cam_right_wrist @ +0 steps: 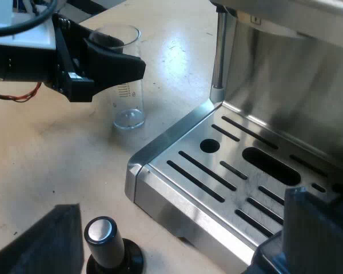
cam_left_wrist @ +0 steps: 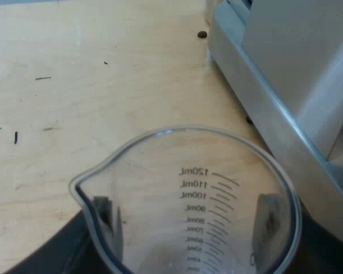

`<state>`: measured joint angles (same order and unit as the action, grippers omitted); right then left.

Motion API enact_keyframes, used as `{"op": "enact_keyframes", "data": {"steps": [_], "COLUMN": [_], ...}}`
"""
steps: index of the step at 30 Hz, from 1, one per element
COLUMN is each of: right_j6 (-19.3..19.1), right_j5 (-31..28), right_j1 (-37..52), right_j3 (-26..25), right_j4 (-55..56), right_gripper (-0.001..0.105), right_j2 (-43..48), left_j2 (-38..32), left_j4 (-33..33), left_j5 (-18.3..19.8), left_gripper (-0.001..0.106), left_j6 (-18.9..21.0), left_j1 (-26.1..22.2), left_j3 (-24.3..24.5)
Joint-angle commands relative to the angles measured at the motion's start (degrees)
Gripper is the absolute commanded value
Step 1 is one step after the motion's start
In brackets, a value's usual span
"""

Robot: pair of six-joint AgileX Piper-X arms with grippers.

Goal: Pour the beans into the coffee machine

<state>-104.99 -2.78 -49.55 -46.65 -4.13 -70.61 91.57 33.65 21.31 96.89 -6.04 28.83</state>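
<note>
The clear measuring glass [cam_left_wrist: 188, 188], marked up to 120 mL, looks empty. My left gripper [cam_left_wrist: 186, 220] is shut on it, and one finger [cam_left_wrist: 103, 211] shows through each side of the wall. From the right wrist view the glass [cam_right_wrist: 127, 100] stands upright on the table beside the espresso machine's drip tray [cam_right_wrist: 228, 171], with the left gripper [cam_right_wrist: 123, 63] clamped around its upper half. My right gripper [cam_right_wrist: 180, 251] is open, hovering low over the tray's corner with nothing held.
The espresso machine's steel base [cam_left_wrist: 263, 103] runs close beside the glass. A single coffee bean [cam_left_wrist: 202, 34] lies on the wooden table near the machine. A tamper with a metal-topped black knob [cam_right_wrist: 106, 240] stands on the table by one right finger [cam_right_wrist: 46, 240].
</note>
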Motion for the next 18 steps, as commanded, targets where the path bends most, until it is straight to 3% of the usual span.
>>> {"op": "enact_keyframes", "data": {"steps": [1,4,8,10,17,18], "right_j6": [-0.15,0.13,1.65,1.85,2.4,2.4], "right_j5": [-0.15,-0.15,-0.15,-0.15,-0.15,-0.15], "right_j1": [-0.16,-0.16,-0.16,-0.16,-0.16,-0.16], "right_j3": [-0.31,-0.31,-0.31,-0.31,-0.31,-0.31], "right_j4": [-0.79,-0.79,-0.79,-0.79,-0.79,-0.79], "right_gripper": [0.072,0.072,0.072,0.072,0.072,0.072], "right_j2": [0.24,0.24,0.24,0.24,0.24,0.24], "left_j2": [-0.21,-0.21,-0.21,-0.21,-0.21,-0.21], "left_j4": [1.05,1.05,1.05,1.05,-1.4,-5.81], "left_j5": [0.38,0.38,0.38,0.38,0.38,0.38], "left_gripper": [0.037,0.04,0.064,0.071,0.072,0.072], "left_j6": [0.08,0.08,-0.97,-1.33,-1.32,-1.32], "left_j1": [-0.01,-0.01,-0.01,-0.01,-0.01,-0.01], "left_j3": [0.11,0.11,0.11,0.11,0.11,0.11]}}
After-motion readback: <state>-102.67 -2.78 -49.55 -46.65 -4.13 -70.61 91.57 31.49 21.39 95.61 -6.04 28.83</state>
